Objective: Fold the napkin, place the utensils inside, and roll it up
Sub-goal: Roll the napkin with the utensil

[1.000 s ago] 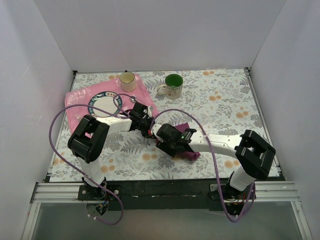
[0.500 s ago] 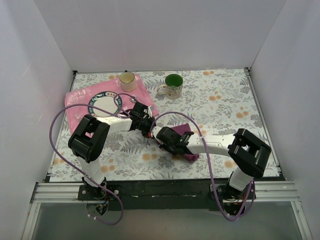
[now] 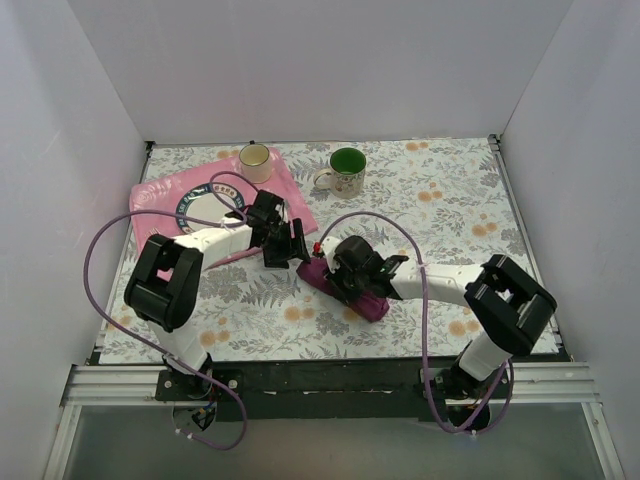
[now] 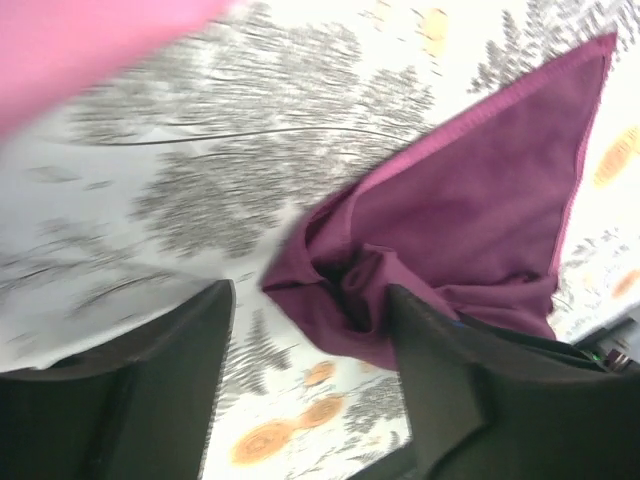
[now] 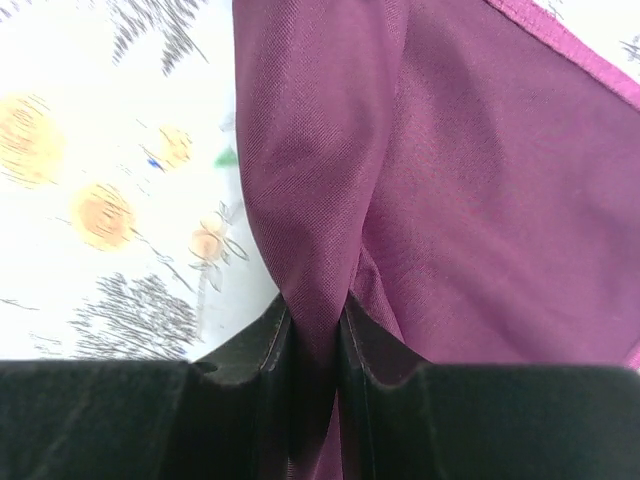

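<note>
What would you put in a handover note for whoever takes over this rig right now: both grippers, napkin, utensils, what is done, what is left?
Left gripper: open, jaws either side of a bunched corner of the napkin, not clamping it.
Right gripper: shut on a raised fold of the napkin.
Napkin: crumpled on the floral table between the arms, close to the pink mat.
Utensils: not visible in any view; cannot tell if they are inside the cloth.
Done: napkin gathered, not a neat roll.
Left: probably find the utensils, confirm them inside, then roll.
</note>
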Tool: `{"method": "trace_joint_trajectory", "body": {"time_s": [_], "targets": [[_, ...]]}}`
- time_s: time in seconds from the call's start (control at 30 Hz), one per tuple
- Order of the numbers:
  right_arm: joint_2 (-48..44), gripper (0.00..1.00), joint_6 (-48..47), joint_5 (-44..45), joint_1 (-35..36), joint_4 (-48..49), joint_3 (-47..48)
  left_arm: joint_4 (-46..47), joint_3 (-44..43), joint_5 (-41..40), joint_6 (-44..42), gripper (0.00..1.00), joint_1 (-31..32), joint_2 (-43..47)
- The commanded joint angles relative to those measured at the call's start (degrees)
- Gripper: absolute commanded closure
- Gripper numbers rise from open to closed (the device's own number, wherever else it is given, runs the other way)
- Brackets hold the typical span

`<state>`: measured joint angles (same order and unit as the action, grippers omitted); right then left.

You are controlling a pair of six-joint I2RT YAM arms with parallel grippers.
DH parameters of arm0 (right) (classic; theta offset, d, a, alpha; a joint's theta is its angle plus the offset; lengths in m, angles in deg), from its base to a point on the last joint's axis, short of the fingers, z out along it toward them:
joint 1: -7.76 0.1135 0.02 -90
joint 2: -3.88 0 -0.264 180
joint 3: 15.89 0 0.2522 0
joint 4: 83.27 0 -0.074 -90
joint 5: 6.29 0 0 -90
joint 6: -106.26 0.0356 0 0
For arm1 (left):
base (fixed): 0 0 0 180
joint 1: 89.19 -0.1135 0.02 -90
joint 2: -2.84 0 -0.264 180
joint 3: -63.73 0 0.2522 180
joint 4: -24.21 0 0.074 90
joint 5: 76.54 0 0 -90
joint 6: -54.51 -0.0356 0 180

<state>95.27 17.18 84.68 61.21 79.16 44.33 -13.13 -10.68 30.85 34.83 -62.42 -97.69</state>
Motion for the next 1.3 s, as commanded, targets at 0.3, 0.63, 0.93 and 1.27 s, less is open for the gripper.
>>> {"method": "trace_joint_trajectory", "body": {"time_s": [0.3,0.63,0.93,1.27], "targets": [[12.39,0.99,12.16,-36.64,-11.78,6.62,-0.93,-4.73,6.32,-5.45,8.59,0.08,-0.05,23.27],[18.64,0.99,24.63,-47.99,-15.39,17.69,-3.38,10.91,20.56,-5.07,31.18,0.11,8.31,27.06],[17.42,0.99,37.12,-46.68,-15.39,29.29,-8.75,11.27,20.75,-9.22,41.02,0.2,8.39,20.31],[16.27,0.99,44.24,-44.12,-15.04,35.63,-10.78,2.92,14.5,-14.57,44.19,0.28,11.29,14.58]]}}
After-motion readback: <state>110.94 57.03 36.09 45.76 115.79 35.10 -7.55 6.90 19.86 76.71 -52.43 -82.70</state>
